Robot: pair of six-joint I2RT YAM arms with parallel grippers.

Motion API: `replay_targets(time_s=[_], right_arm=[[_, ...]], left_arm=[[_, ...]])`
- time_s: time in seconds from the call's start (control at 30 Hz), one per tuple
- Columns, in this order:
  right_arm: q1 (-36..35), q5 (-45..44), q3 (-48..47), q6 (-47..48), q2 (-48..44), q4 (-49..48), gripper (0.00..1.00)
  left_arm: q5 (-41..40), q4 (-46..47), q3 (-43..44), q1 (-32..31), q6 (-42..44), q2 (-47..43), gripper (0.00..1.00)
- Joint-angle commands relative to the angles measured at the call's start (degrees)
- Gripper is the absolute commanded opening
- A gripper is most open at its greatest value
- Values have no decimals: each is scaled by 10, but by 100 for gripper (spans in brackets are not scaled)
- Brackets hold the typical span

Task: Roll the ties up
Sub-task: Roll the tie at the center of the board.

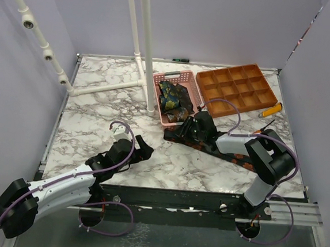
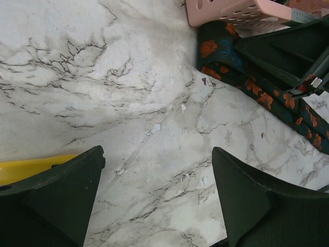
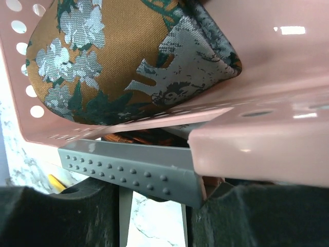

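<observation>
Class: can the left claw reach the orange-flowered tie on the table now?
Probably yes: only bare marble separates the open left claw from the tie's near end; the right arm covers more.

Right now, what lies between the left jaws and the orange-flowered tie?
Only bare marble tabletop, dotted with tiny flecks, up to the orange-flowered tie; the left wrist view shows it.

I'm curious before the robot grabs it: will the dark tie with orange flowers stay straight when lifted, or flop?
It would probably flop: the flowered tie lies flat on the marble table as a thin, soft-looking fabric strip. Being so thin, it is likely light. Lying flat, it seems unlikely to roll away by itself.
</observation>
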State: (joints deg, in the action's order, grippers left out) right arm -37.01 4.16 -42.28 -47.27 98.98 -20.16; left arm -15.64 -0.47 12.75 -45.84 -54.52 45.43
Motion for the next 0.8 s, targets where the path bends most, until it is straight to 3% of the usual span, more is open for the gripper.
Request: replay_targets(time_s=[0.0,0.43,0.77], right_arm=[[3,53,23,-37,23,-28,38],[-17,93,139,-50,-12,-67,36],[-60,71,199,-70,-27,-104,36]], left_arm=[[10,22,15,2,12,7,87],[32,67,8,2,31,44,87],[141,198,-6,2,34,102,87]])
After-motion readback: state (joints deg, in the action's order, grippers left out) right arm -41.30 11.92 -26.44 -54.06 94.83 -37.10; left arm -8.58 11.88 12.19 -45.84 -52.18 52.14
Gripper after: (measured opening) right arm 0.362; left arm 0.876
